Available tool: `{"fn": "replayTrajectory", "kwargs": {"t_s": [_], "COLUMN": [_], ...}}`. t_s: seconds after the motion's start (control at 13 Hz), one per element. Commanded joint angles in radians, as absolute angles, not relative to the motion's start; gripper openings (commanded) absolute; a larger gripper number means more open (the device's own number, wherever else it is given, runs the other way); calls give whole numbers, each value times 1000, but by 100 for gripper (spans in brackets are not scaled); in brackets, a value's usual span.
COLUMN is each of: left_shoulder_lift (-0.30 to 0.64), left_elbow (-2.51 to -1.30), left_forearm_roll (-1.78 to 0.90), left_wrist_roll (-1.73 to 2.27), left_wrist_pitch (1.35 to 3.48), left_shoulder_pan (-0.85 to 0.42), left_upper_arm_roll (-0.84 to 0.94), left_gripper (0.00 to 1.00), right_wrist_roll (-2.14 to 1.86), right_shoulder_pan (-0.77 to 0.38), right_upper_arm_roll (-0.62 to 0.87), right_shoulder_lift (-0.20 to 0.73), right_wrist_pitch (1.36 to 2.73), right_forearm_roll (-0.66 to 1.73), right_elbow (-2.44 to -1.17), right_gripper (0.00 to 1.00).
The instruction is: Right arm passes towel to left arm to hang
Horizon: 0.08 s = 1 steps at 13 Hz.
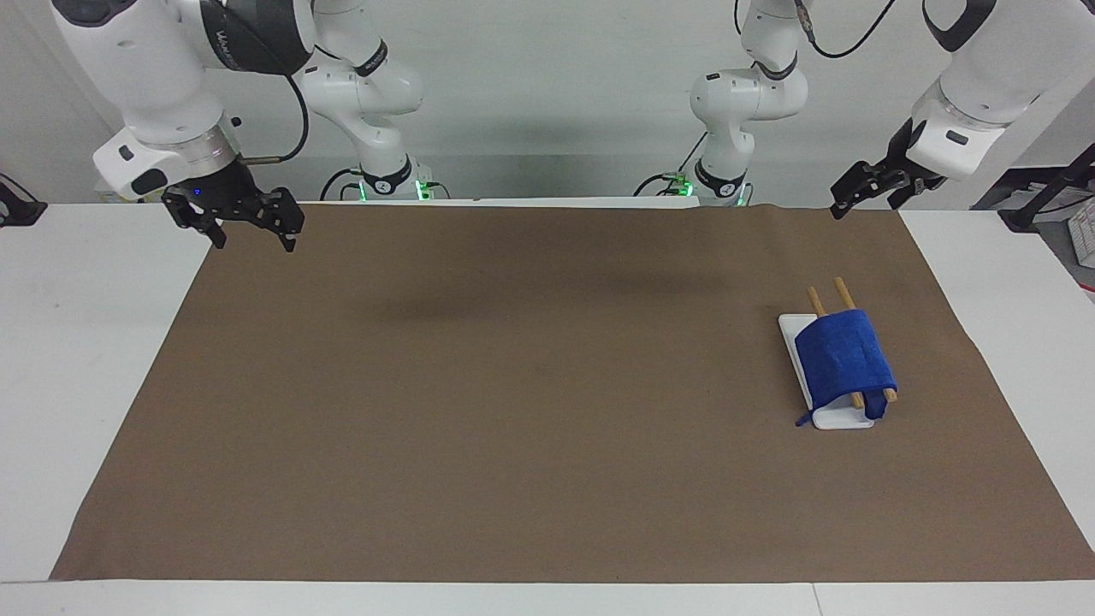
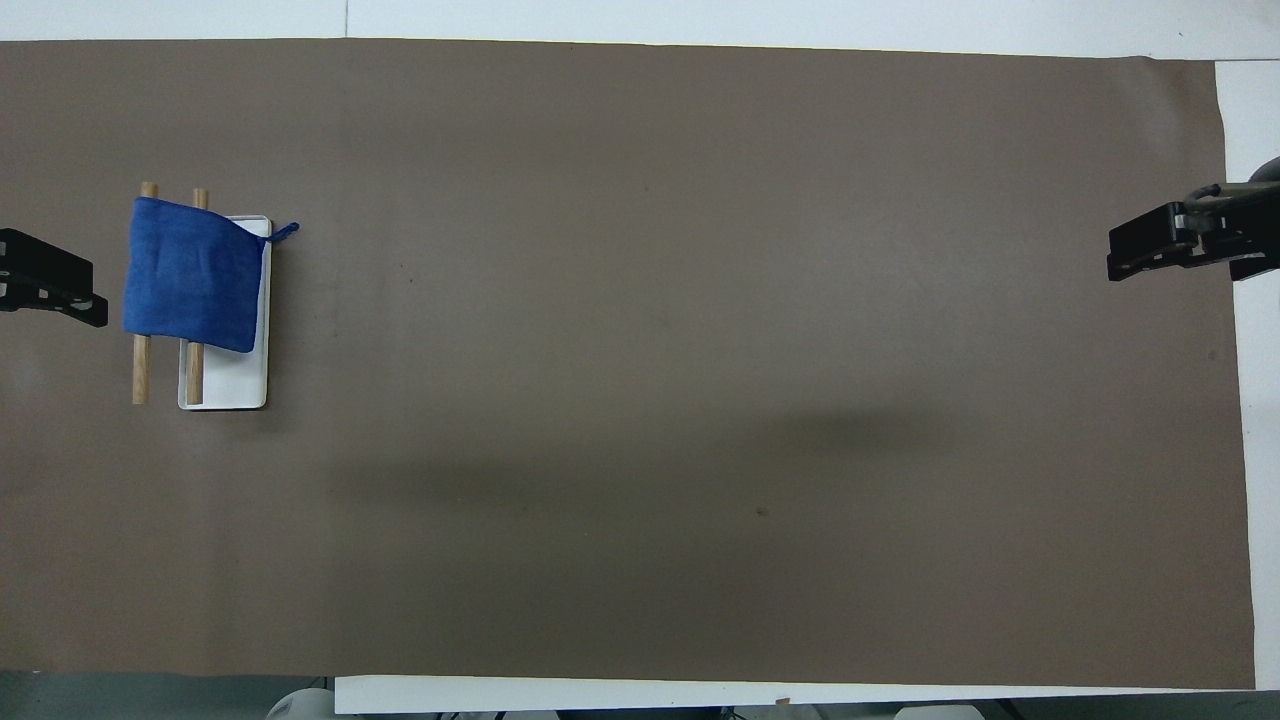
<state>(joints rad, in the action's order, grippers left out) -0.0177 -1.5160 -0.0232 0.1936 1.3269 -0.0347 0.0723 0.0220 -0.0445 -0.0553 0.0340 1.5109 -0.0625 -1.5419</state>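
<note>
The blue towel [image 1: 843, 359] hangs draped over two wooden rods [image 1: 843, 293] of a small rack with a white base [image 1: 837, 419], toward the left arm's end of the table. It also shows in the overhead view [image 2: 190, 275], its loop at one corner. My left gripper [image 1: 862, 204] is open and empty, up in the air over the mat's edge beside the rack, apart from the towel; it also shows in the overhead view [image 2: 60, 295]. My right gripper [image 1: 254, 242] is open and empty with its blue light on, waiting over the mat's other end [image 2: 1112, 258].
A brown mat [image 1: 513, 385] covers most of the white table [image 1: 77, 342]. The rack's rods [image 2: 140, 370] stick out past the towel toward the robots. Both arm bases stand at the table's robot edge.
</note>
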Motion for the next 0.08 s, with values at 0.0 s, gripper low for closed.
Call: {"fn": "replayTrajectory", "kwargs": {"t_s": [0.0], "left_shoulder_lift": [-28], "left_elbow": [-1519], "left_forearm_roll": [-34], "left_wrist_roll": [179], "left_wrist_pitch": [1332], "left_shoulder_pan": [-66], "left_upper_arm_roll": [41], "left_gripper": [100], "right_wrist_roll": [6], "right_shoulder_pan": [-32], "right_upper_arm_roll": [-49], "right_shoulder_lift": [21], "right_wrist_pitch": [1503], "right_forearm_roll": [-60], "right_elbow": [-1552], "right_gripper": [99]}}
